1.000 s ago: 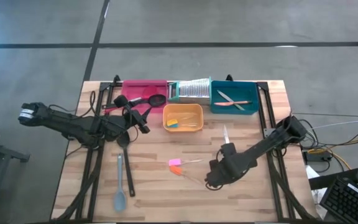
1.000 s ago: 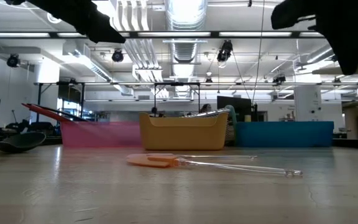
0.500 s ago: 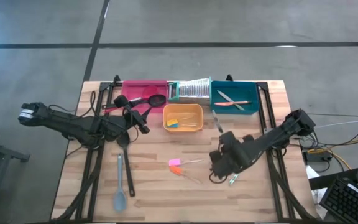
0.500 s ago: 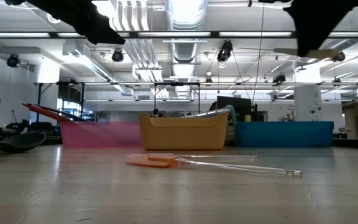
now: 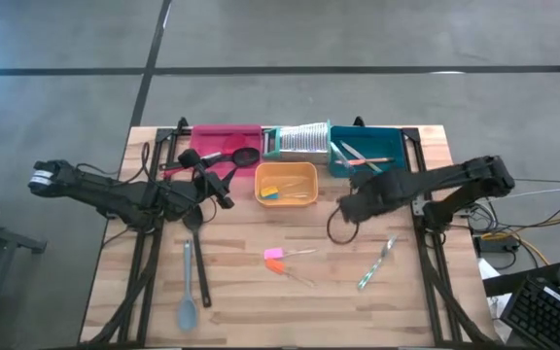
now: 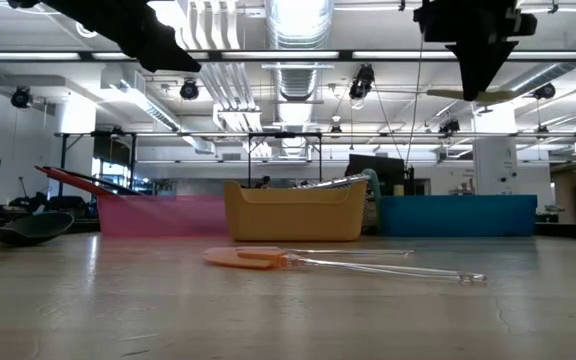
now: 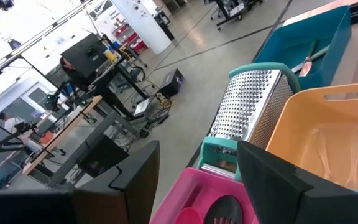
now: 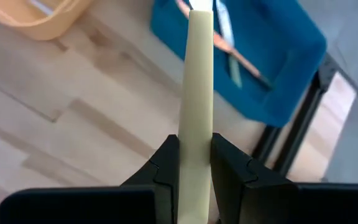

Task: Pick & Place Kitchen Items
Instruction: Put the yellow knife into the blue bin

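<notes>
Beyond the right jaws [image 8: 195, 163], the yellow-handled knife [image 8: 197, 93] hides its blade

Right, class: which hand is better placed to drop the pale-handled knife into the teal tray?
Right. The right hand is shut on the pale-handled knife, close beside the teal tray. The left hand hangs across the table by the pink tray.

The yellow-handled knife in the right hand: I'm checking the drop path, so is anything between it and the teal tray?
Nothing visible blocks it. The right hand, shut on the yellow-handled knife, is raised beside the teal tray, whose open top holds only two knives lying flat. The grater stands off to the side.
</notes>
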`<control>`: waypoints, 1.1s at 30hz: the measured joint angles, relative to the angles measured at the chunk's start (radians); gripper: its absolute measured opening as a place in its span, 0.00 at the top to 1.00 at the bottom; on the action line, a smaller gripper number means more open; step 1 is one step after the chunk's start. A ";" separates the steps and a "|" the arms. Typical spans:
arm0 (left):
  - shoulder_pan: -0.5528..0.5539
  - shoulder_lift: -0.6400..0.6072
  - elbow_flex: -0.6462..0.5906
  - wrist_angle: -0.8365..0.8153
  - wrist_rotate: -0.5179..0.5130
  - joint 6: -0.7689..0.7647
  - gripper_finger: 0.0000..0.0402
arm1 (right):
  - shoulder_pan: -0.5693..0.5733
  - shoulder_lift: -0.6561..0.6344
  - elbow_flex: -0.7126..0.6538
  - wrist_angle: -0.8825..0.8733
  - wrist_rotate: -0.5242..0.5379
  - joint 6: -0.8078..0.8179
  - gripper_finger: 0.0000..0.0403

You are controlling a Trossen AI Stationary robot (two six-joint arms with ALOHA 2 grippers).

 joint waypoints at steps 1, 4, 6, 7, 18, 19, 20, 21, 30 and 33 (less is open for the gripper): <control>0.000 0.000 0.000 0.000 0.000 0.000 0.46 | -0.023 -0.014 -0.004 0.000 0.000 -0.037 0.88; 0.000 0.000 0.000 0.000 0.000 0.000 0.46 | -0.086 -0.062 -0.020 0.000 0.007 -0.129 0.88; 0.000 0.000 0.000 0.000 0.000 0.000 0.46 | -0.126 -0.088 -0.036 0.000 0.037 -0.180 0.88; 0.000 0.000 0.000 0.000 0.000 0.000 0.46 | -0.145 -0.099 -0.047 0.000 0.048 -0.206 0.88; 0.000 0.000 0.000 0.000 0.000 0.000 0.46 | -0.380 -0.139 -0.155 0.000 0.039 -0.547 0.88; 0.000 0.000 0.000 0.000 0.000 0.000 0.46 | -0.401 -0.139 -0.162 0.000 0.039 -0.580 0.88; 0.000 0.000 0.000 0.000 0.000 0.000 0.46 | -0.421 -0.139 -0.166 0.000 0.038 -0.610 0.88; 0.000 0.000 0.000 0.000 0.000 0.000 0.46 | -0.441 -0.139 -0.171 0.001 0.038 -0.637 0.88; 0.000 0.000 0.000 -0.001 0.000 0.000 0.46 | -0.600 -0.139 -0.220 0.066 0.048 -0.863 0.88; 0.000 0.000 0.000 -0.001 0.000 0.000 0.46 | -0.649 -0.139 -0.238 0.151 0.048 -0.944 0.88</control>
